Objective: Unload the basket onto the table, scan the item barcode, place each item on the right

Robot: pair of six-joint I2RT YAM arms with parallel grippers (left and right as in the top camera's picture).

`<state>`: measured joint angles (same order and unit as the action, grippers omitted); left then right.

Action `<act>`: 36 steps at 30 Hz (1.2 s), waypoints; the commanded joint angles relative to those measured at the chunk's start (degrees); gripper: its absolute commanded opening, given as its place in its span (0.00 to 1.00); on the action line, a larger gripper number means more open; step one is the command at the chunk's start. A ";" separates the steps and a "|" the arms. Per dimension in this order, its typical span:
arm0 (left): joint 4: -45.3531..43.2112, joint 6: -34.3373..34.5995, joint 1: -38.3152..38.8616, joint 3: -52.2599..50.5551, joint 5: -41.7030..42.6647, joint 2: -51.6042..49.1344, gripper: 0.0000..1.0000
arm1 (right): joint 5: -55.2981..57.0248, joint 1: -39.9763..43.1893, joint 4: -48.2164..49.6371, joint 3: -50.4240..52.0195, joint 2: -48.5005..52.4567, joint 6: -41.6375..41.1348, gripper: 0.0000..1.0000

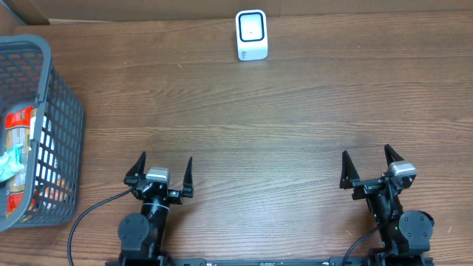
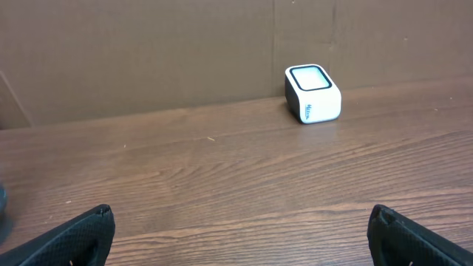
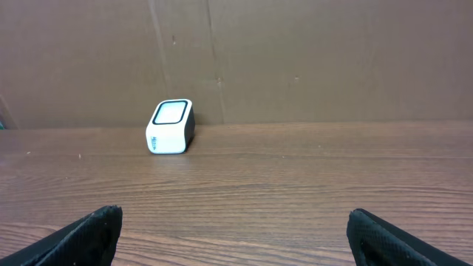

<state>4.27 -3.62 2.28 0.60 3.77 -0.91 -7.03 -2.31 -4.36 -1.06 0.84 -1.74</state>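
A small white barcode scanner [image 1: 251, 35] with a dark-rimmed window stands at the table's far edge, also in the left wrist view [image 2: 312, 94] and the right wrist view [image 3: 171, 126]. Packaged items, one red and white [image 1: 18, 122], lie in the grey basket [image 1: 63, 125] at the far left; I cannot make out a barcode. My left gripper [image 1: 165, 159] [image 2: 240, 210] is open over bare wood near the front edge. My right gripper [image 1: 366, 153] [image 3: 234, 213] is open too, at the front right. Neither holds anything.
The grey mesh basket takes up the left edge of the table. A brown cardboard wall [image 3: 295, 59] rises behind the scanner. Wooden tabletop [image 1: 266, 140] stretches between the grippers and the scanner.
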 commanded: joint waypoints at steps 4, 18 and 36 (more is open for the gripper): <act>-0.02 -1.11 0.42 -0.33 -0.83 0.66 1.00 | 0.57 -0.37 0.20 0.61 -0.68 -0.46 1.00; -0.02 -1.11 0.42 -0.33 -0.81 0.66 1.00 | 0.52 -0.28 2.75 0.59 -0.68 -0.46 1.00; -0.22 -1.11 0.42 -0.33 -0.83 0.66 1.00 | 0.55 -0.31 0.20 0.59 -0.68 -0.46 1.00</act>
<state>4.25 -3.62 2.28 0.60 3.77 -0.91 -7.03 -2.31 -4.32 -1.06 0.84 -1.76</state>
